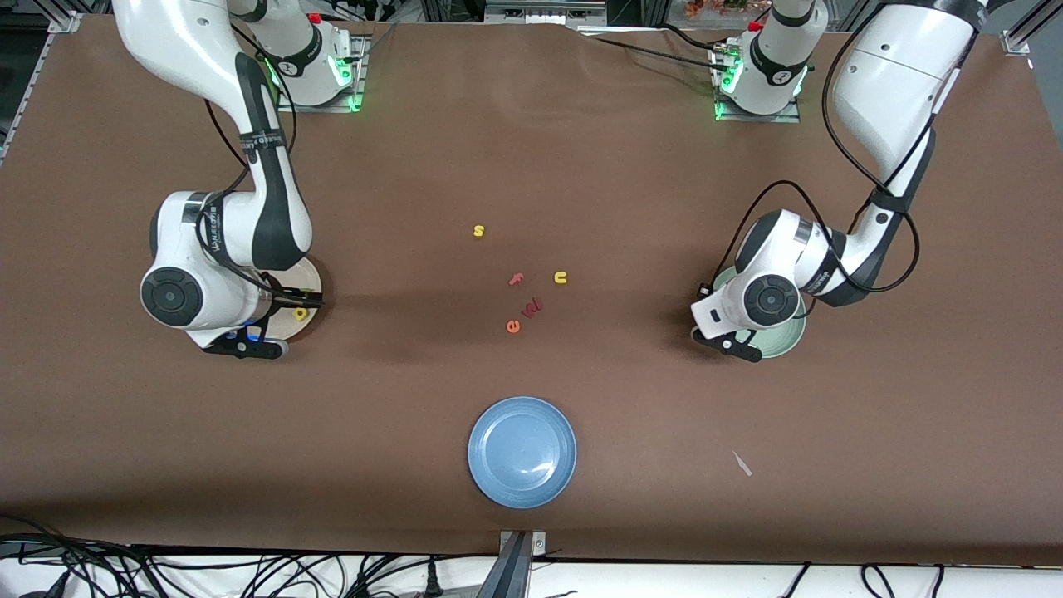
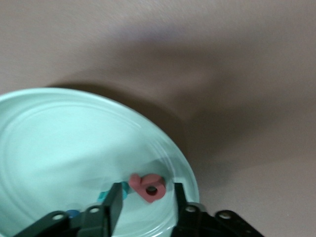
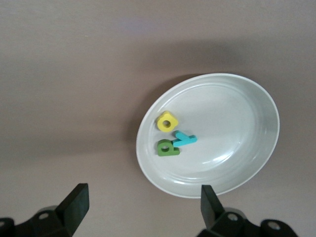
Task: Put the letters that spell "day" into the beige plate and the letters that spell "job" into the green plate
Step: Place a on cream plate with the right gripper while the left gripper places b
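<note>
Found the blue plate (image 1: 521,451) in the frame's lower middle. At mid-height, found the right gripper (image 3: 143,192) over the beige plate (image 3: 237,123), fingers (image 3: 76,200) spread wide, gripping nothing. Counted yellow a (image 3: 167,121), dark green d (image 3: 168,147) and teal y (image 3: 186,140) inside it. Found the left gripper (image 2: 147,192) low over the green plate (image 2: 59,138), fingers half parted around the salmon b (image 2: 147,186) lying loose, beside teal j (image 2: 104,196) and blue o (image 2: 73,214). Judged both words done.

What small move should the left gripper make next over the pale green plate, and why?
Probably lift the left gripper straight up. The salmon-pink foam b already lies in the round pale mint-green plate, between parted fingers that appear clear of it. The right gripper is open above the round cream-beige plate, which holds three foam letters.
</note>
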You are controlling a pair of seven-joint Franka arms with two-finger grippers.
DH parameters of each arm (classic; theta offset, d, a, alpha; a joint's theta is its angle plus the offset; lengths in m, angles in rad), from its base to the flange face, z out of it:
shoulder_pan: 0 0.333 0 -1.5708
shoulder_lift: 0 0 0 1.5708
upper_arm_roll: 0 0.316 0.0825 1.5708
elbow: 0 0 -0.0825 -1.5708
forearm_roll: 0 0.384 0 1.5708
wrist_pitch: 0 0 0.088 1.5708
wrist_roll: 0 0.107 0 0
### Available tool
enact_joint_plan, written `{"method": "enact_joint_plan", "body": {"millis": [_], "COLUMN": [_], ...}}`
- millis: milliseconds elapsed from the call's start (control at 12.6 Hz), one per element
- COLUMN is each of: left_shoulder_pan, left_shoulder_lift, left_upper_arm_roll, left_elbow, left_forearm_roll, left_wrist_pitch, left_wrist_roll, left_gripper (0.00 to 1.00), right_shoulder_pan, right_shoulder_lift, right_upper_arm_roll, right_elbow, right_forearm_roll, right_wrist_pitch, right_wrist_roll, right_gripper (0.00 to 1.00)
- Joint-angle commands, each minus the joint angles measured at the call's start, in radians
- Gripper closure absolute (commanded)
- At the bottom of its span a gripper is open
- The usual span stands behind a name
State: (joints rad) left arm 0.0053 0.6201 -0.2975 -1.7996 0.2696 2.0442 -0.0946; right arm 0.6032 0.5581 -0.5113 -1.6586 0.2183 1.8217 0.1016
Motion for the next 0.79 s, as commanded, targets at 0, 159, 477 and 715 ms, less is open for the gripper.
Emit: {"method": "enact_joint_plan", "body": {"millis": [0,159,477,715], "left_shoulder_pan": [0.035,0.041,0.106,0.116], "left_shoulder_lift": [-0.080,-0.141,-0.253,-0.305], "left_upper_arm_roll": [-0.009,-0.009,-0.009,-0.003], "left_elbow": [0.002,0.005,0.077,0.208], "left_forearm_roll": [0.011,0.010,0.010,-0.089], "left_wrist_pitch": [-0.061,-0.064,-0.105,-0.146], "left_wrist_roll": [0.003,0.004,0.013,0.001], "left_gripper": [0.00,0.00,0.00,0.00], "right_shoulder_pan": [-0.005,0.000,-0.153,-0.372], "right_shoulder_lift": [-0.006,-0.009,-0.148,-0.326], "right_upper_arm_roll": [0.020,0.023,0.235,0.399], "right_elbow": [0.052,0.095,0.022,-0.084], "right_forearm_roll": [0.012,0.010,-0.104,-0.142], "right_wrist_pitch": [-0.079,-0.137,-0.095,-0.067], "right_wrist_roll": [-0.013,-0.017,-0.014,-0.026], "right_gripper": [0.00,0.00,0.00,0.00]}}
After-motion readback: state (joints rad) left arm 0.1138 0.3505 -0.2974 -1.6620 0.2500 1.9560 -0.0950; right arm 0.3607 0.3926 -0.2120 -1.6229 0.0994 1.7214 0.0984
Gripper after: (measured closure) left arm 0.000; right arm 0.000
